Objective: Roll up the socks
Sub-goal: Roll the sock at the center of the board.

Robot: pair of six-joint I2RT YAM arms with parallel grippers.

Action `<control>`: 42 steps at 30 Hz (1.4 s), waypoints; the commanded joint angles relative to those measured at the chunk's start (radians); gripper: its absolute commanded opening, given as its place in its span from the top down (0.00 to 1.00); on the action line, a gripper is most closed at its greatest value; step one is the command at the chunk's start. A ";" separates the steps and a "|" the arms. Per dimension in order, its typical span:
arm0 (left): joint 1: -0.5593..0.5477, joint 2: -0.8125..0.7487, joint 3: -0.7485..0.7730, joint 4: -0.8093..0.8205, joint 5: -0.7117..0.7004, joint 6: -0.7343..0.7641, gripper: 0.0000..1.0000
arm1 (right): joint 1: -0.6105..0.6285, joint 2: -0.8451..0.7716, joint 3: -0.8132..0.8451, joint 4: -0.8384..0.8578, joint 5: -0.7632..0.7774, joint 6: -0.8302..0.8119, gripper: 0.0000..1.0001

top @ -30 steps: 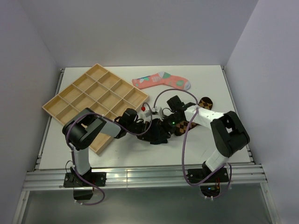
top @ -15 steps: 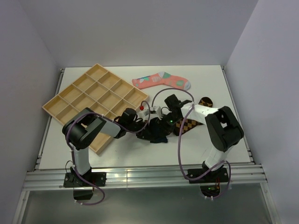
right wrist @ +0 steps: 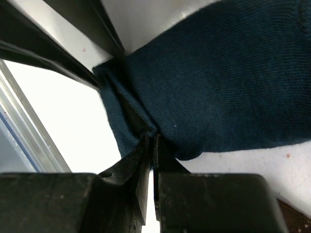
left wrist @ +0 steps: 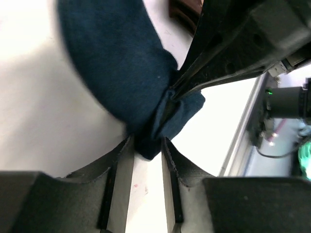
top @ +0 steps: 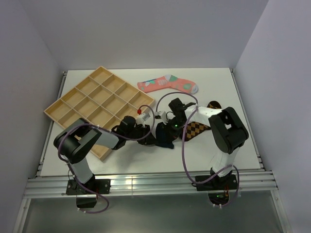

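The dark navy sock (top: 166, 140) lies bunched at the middle of the table between both grippers. My right gripper (right wrist: 151, 138) is shut, pinching a fold of the navy sock (right wrist: 218, 82). My left gripper (left wrist: 147, 145) is open, its fingers apart, with the sock's (left wrist: 121, 63) tip lying between the fingertips. In the top view the left gripper (top: 151, 138) comes at the sock from the left and the right gripper (top: 168, 132) from above right. The brown-and-orange diamond sock (top: 197, 128) lies flat under the right arm. The pink sock (top: 167, 84) lies at the back.
A wooden tray (top: 97, 104) with several compartments sits at the left, its near corner under the left arm. The table's front edge and metal rail (top: 146, 182) run below the arms. Grey walls close in the left, right and back.
The right gripper moved down and closed on the navy sock. The left gripper, shut on the sock before, has opened, and the left arm has drawn back to the left.
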 commanded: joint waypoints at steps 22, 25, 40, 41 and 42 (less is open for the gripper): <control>-0.285 -0.129 0.071 -0.049 -0.501 0.374 0.56 | 0.003 0.212 0.156 -0.212 0.110 -0.097 0.92; -0.297 -0.087 0.101 -0.074 -0.500 0.398 0.54 | -0.008 0.224 0.164 -0.225 0.114 -0.107 0.92; -0.303 -0.032 0.095 -0.057 -0.418 0.382 0.54 | -0.037 0.253 0.202 -0.273 0.137 -0.125 0.92; -0.303 -0.030 0.090 -0.051 -0.415 0.380 0.54 | -0.037 0.255 0.203 -0.273 0.142 -0.122 0.92; -0.303 -0.027 0.088 -0.046 -0.411 0.377 0.53 | -0.037 0.258 0.207 -0.276 0.143 -0.120 0.92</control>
